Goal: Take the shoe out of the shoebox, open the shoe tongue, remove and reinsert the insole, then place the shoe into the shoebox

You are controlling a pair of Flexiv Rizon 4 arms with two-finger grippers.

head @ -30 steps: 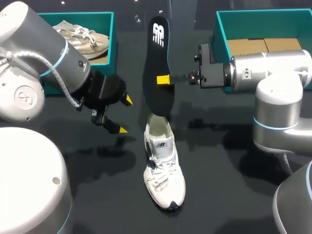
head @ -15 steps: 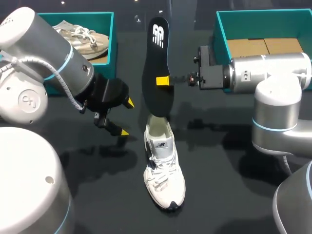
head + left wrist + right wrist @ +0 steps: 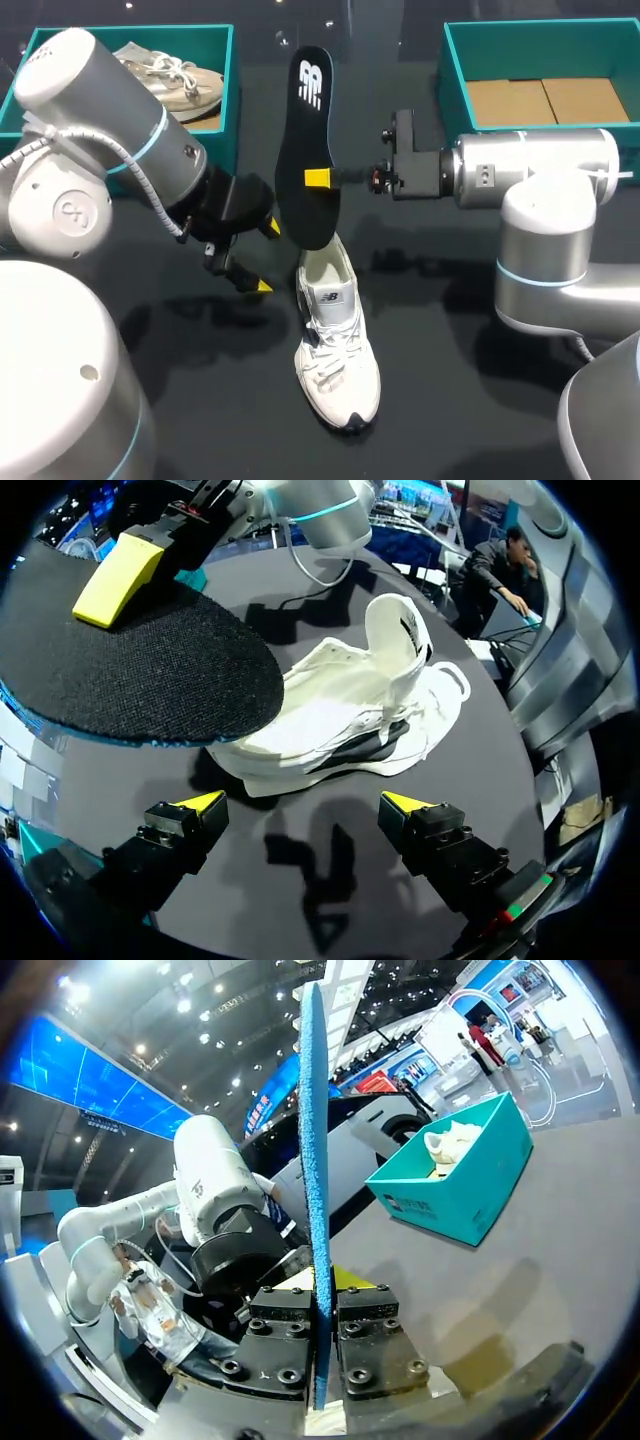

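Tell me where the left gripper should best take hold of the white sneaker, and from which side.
Probably the collar wall of the white sneaker near the heel, approached from the left arm's side. The sneaker stands upright, the open left gripper is beside that edge, and the black insole in the right gripper hangs above the opening.

left gripper point(image 3: 305, 805) fingers spread | shoe point(image 3: 340, 715) just ahead | black insole point(image 3: 130, 670) partly covering it | right gripper point(image 3: 115, 570) on insole

The insole point(image 3: 303, 135) hangs over the heel of the shoe point(image 3: 336, 345), barring entry from above.
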